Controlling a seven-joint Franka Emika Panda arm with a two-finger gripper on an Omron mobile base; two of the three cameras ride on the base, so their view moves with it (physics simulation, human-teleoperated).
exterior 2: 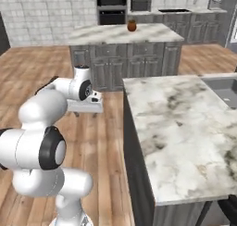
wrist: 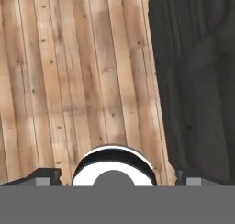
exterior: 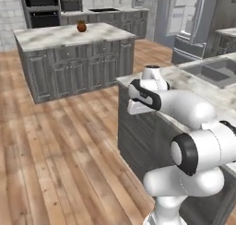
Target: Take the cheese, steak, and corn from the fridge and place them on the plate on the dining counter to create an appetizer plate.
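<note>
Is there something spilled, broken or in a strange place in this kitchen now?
Nothing stands out. The dining counter is bare and clean where it shows, the wood floor has no spill, and a small brown pot stands upright on the island. The gripper is open, holding nothing.

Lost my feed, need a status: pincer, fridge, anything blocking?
Pincer open, empty, pointing at wood floor. Fridge far across kitchen, door open. Dining counter beside the arm; no plate seen on it.

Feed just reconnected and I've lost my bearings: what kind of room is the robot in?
A home kitchen, rendered. A white and grey veined marble counter has an inset grey sink, a marble-topped island with dark cabinets stands on wood flooring, and black wall ovens stand behind.
</note>
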